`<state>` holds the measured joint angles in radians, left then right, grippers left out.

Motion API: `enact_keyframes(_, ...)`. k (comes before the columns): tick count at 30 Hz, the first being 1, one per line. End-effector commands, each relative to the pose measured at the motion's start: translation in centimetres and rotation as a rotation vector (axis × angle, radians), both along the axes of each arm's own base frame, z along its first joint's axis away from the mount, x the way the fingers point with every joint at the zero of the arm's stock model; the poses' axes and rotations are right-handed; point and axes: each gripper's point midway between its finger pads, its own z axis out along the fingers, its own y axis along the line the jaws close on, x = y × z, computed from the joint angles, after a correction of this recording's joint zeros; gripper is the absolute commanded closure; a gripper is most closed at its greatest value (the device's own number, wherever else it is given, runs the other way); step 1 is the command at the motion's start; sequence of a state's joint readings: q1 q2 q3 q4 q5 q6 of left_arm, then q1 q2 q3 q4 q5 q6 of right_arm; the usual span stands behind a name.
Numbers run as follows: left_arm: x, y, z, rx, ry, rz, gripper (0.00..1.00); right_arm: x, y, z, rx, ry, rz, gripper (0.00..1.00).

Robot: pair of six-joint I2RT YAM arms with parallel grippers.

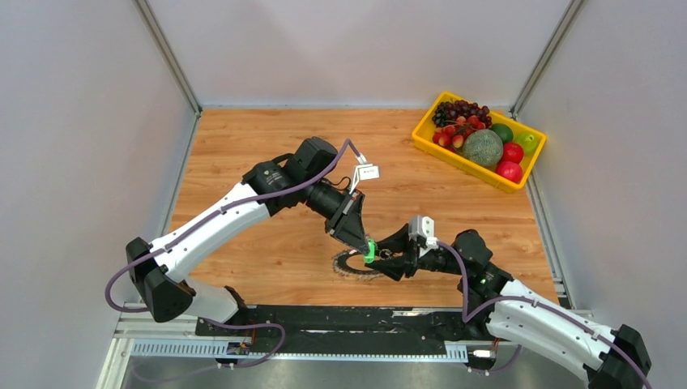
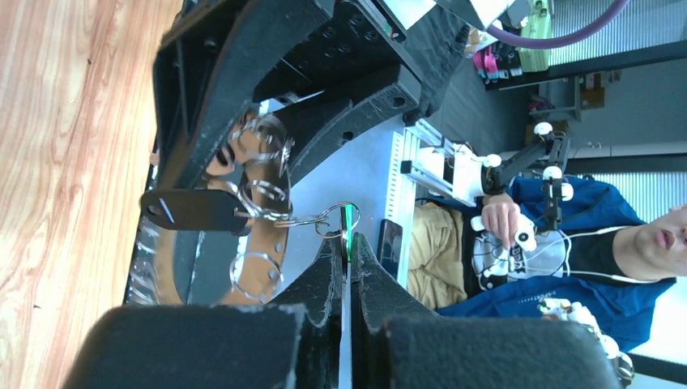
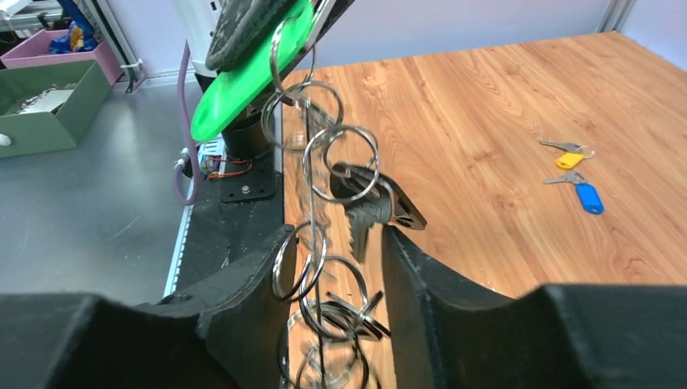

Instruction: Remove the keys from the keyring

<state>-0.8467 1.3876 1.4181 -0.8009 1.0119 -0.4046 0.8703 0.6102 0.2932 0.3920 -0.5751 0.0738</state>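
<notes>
The left gripper (image 2: 347,247) has its jaws pressed together on the edge of a green plastic tag (image 3: 239,85), held up above the table (image 1: 267,146); from the tag a chain of small split rings (image 3: 339,162) hangs down to the keyring (image 1: 354,267), which sits near the table's front edge between the two arms, its black fob (image 2: 194,209) jutting sideways; the right gripper (image 3: 334,243) straddles the ring wire with its jaws apart, a black-headed key (image 3: 374,204) lodged against one finger, and whether the fingers actually bear on the wire cannot be told; a yellow-headed key (image 3: 569,160) and a blue-tagged key (image 3: 590,197) lie close together on the wood. The likely trouble is the thin, smooth tag sliding out of the pinch once the chain goes taut; or, if the right hold is loose, the whole ring being dragged up rather than one piece parting; split rings do not open to a straight pull, so force alone may only jam keys between the right fingers or tip the bundle off the front edge. No brand or writing is legible; the white labels (image 1: 366,172) on the left arm are too small to read, and the fob shows only a pale slash.
</notes>
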Motion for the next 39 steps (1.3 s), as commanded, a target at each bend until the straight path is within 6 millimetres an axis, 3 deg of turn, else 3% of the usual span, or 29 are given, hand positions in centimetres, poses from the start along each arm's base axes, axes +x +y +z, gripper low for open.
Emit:
enact_keyframes(1,0.1,0.1,1.2,-0.034,-0.057,-0.030,1.00,0.8,-0.4,2.7,0.042,-0.025,-0.067,0.50)
enact_keyframes(5,0.3,0.5,0.0,0.021,-0.067,-0.035,1.00,1.2,-1.2,3.9,0.077,-0.056,-0.117,0.44)
enact_keyframes(7,0.2,0.6,-0.2,0.018,-0.074,-0.043,1.00,1.1,-1.1,4.1,0.073,-0.063,-0.105,0.46)
enact_keyframes(8,0.2,0.6,-0.2,0.016,-0.077,-0.044,1.00,1.0,-0.8,4.0,0.064,-0.059,-0.090,0.52)
enact_keyframes(12,0.3,0.7,-0.1,0.003,-0.116,-0.046,1.00,0.8,0.4,3.8,0.011,-0.033,-0.031,0.99)
enact_keyframes(22,4.0,1.6,0.4,-0.138,-0.228,0.155,0.96,2.1,-0.6,6.3,-0.048,0.039,-0.135,1.00)
enact_keyframes(24,4.7,1.9,-1.4,-0.152,-0.217,0.223,0.94,2.4,-0.9,6.7,-0.072,0.052,-0.161,1.00)
enact_keyframes(25,5.5,1.6,0.0,-0.237,-0.289,0.258,0.92,2.7,-1.1,6.8,-0.087,0.060,-0.178,1.00)
enact_keyframes(26,5.9,1.3,-0.4,-0.281,-0.282,0.295,0.90,2.9,-1.1,7.0,-0.102,0.066,-0.192,1.00)
enact_keyframes(29,6.9,1.7,0.6,-0.420,-0.326,0.442,0.84,3.8,-1.2,7.3,-0.152,0.079,-0.232,1.00)
enact_keyframes(35,7.3,3.0,1.8,-0.662,-0.346,0.595,0.49,4.4,-0.9,7.8,-0.224,0.102,-0.243,1.00)
enact_keyframes(39,7.1,2.8,1.5,-0.708,-0.338,0.577,0.37,4.5,-0.7,8.6,-0.243,0.082,-0.230,1.00)
